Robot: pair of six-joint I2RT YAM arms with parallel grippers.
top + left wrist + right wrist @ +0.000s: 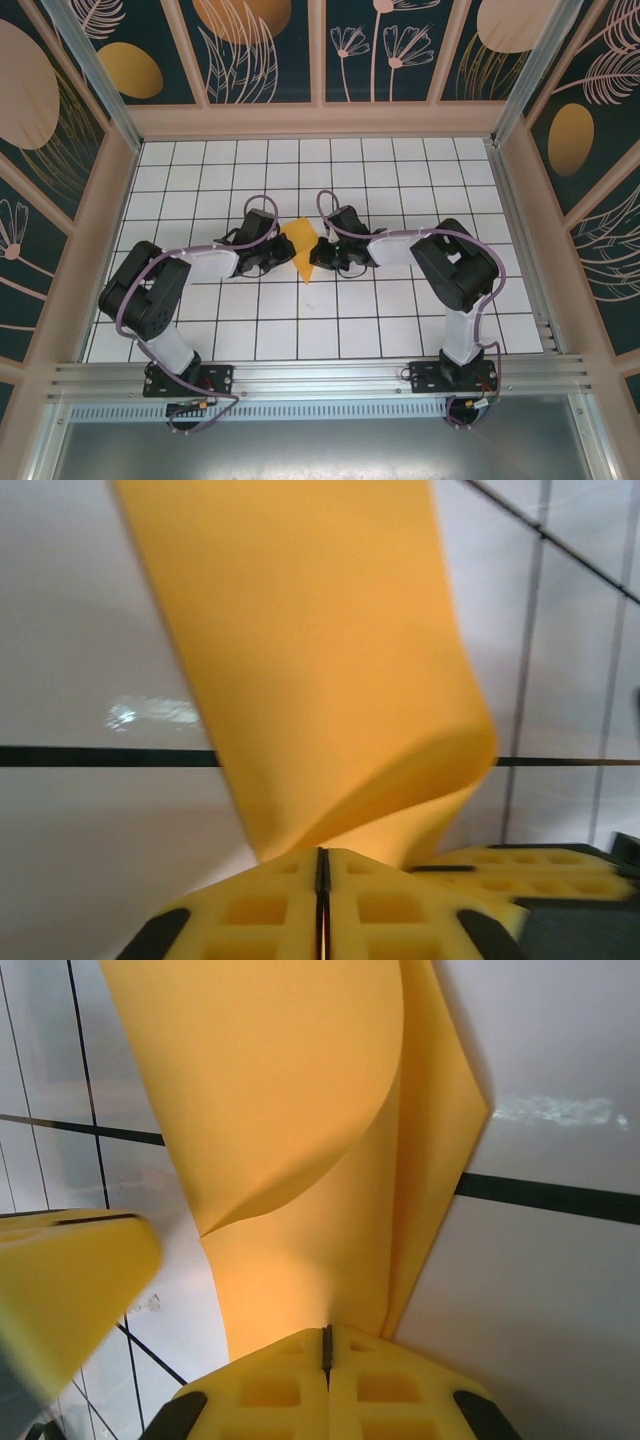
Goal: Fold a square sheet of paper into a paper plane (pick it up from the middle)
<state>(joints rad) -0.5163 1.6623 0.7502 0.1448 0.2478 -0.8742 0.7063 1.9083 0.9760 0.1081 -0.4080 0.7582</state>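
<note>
**The right claw pinches one orange sheet as the left claw opens**

Top view: the left claw (283, 252) and right claw (318, 255) meet almost tip to tip above the white grid-tiled table (400, 320). The thin orange-yellow square sheet of paper (298, 240), partly folded, sits between them, one corner pointing past their tips toward the arm bases.

Left wrist view: the left claw's yellow padded fingers (260, 910) are slightly apart by the sheet, which rises ahead of the claw and curls to its right. The right claw's yellow finger lies just right of it.

Right wrist view: the right claw's fingers (270, 1390) pinch the sheet, which fans out ahead in two layers, a curved flap over a flatter one. The left claw's finger is a blur at left.
</note>
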